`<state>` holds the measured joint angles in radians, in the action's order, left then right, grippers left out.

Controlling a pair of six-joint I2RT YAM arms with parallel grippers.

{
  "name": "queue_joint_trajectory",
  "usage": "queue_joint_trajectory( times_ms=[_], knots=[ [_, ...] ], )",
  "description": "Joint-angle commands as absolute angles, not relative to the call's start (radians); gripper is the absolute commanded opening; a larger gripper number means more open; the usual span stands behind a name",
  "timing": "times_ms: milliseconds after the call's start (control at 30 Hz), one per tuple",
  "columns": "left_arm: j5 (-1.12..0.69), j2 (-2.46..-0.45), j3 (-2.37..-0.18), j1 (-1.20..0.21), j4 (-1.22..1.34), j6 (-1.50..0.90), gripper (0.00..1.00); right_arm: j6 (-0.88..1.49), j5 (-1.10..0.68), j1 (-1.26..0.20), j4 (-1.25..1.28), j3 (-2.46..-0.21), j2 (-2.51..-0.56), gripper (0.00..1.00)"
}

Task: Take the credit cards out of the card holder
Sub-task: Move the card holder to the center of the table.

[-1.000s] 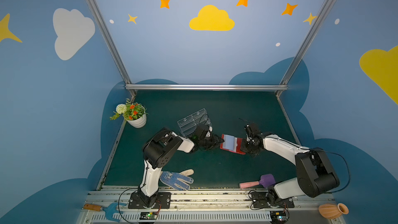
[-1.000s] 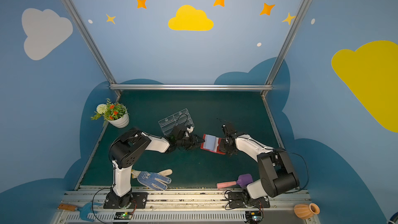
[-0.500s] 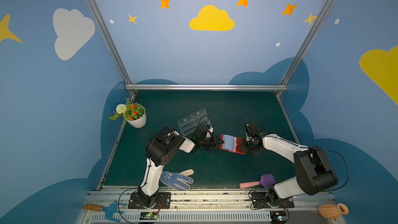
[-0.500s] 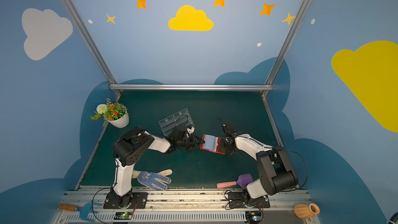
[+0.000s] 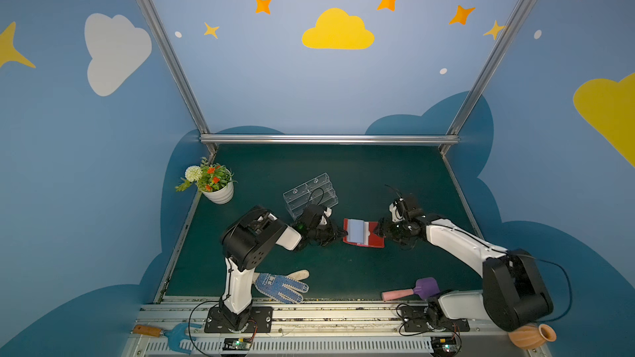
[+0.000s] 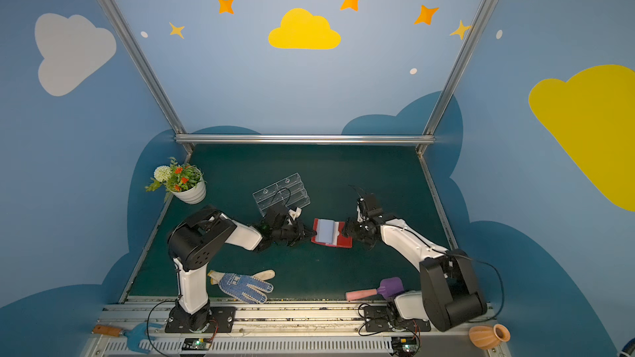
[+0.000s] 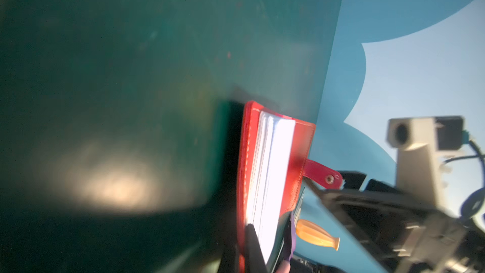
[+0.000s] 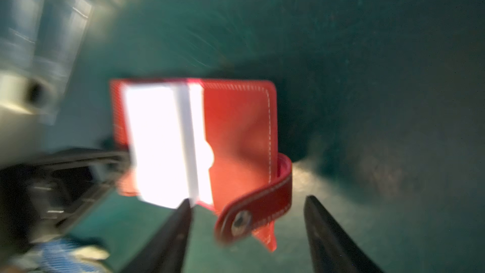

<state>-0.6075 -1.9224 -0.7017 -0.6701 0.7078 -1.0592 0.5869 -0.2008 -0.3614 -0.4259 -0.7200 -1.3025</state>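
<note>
The left jaws are closed at the wallet's point(image 5: 363, 233) edge. In the left wrist view one dark finger point(image 7: 252, 242) lies on the inside of the red cover, right against the pale sleeves point(image 7: 270, 169), so they seem to be pinching that cover. The right jaws stand open and hold nothing. Their two fingers point(image 8: 175, 232) sit apart just short of the wallet's opposite edge, with the strap point(image 8: 257, 206) curling up between them.

The wallet is open, held up off the table point(image 5: 378, 173) by the left jaws, its long axis running from one set of jaws to the other. The sleeves are stacked on the half by the left jaws, and the bare red half and strap face the right jaws. No card shows, so the cards are presumably inside the sleeves.

Both arms are about equally near, but only the right is free. Its reach probably has to pass over the strap and bare half to the sleeves. Which sleeve edge is open, I cannot tell.
</note>
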Motion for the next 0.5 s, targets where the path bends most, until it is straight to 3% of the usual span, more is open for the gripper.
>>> queue_joint_trajectory(
  times_ms=[0,133,267,467],
  knots=[
    [-0.596,-1.875,-0.653,-0.661,0.744,-1.06,0.04,0.62,-0.276,-0.304,-0.498,-0.737,-1.16,0.85],
    [-0.575,-1.826,-0.584,-0.663,0.766,-1.076,0.04,0.642,-0.279,-0.259,-0.597,-0.754,-0.942,0.92],
    [-0.542,-1.757,-0.535,-0.675,0.762,-1.08,0.04,0.656,-0.399,-0.281,-0.661,-0.807,-0.9,0.92],
    [-0.493,-1.659,-0.473,-0.687,0.715,-1.068,0.04,0.735,-0.243,-0.628,-0.592,-0.884,-1.11,0.92]
  ],
)
